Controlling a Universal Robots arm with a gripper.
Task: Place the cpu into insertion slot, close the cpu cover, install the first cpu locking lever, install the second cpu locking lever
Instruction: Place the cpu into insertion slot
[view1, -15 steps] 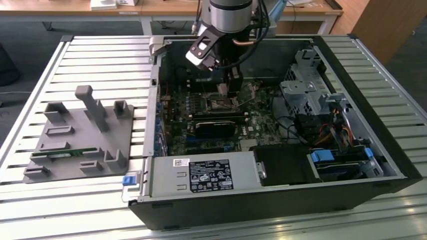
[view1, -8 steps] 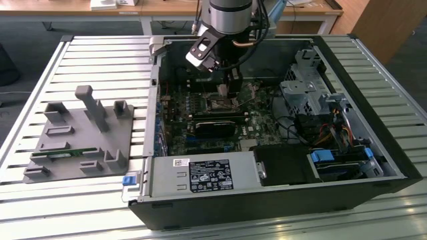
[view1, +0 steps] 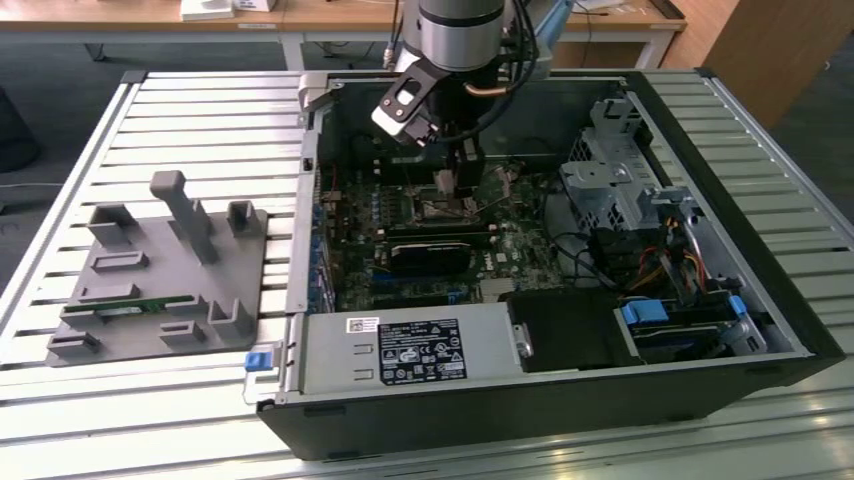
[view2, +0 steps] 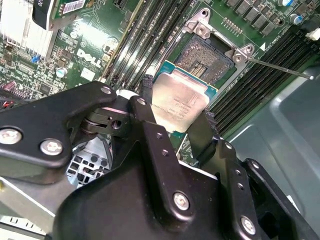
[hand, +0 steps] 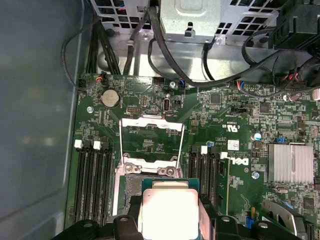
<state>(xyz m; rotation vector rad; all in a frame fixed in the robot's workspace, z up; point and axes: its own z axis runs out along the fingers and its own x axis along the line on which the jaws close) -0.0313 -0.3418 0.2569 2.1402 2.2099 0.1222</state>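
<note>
My claw is spread wide on the chip, its fingers pinching two opposite edges. That leaves the silver top facing up and the underside free to meet the socket. I hold the chip just above the green board, overlapping one side of the socket and, as I judge, not seated. The cover stands swung open beyond the socket's edge, leaving the dark centre bare.

cpu in gripper, just over insertion slot
</note>
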